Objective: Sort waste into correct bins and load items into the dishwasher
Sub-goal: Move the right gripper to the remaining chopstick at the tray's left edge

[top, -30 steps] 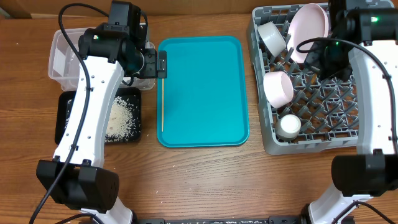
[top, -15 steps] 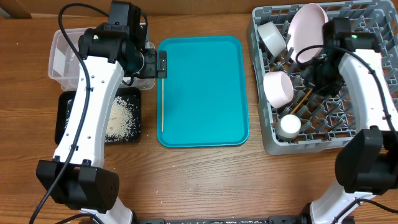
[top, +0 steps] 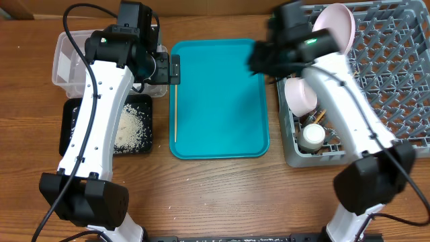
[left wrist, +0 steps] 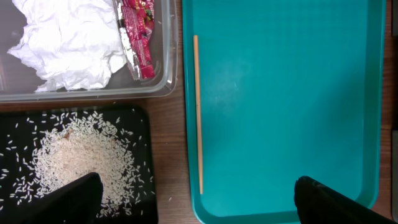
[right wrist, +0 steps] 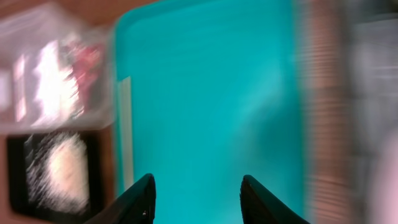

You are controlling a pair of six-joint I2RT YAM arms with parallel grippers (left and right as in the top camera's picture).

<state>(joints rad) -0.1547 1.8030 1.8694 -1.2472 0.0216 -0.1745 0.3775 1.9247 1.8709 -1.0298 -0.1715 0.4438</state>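
Over the teal tray (top: 222,128), the right gripper (right wrist: 197,180) swings in part-open and empty; next it must pinch the lone chopstick (left wrist: 198,112) for the dish rack (top: 396,81). Meanwhile the left gripper (left wrist: 199,196) gapes.

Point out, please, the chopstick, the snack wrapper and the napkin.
wooden chopstick (left wrist: 198,115), left wrist view, mid-shaft.
red snack wrapper (left wrist: 138,37), left wrist view, its middle.
crumpled white napkin (left wrist: 68,43), left wrist view, its centre.

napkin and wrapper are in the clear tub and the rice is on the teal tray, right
No: the loose white rice grains lie in the shallow black rectangular tray, not on the flat teal tray; the left wrist view shows it. The rest is right.
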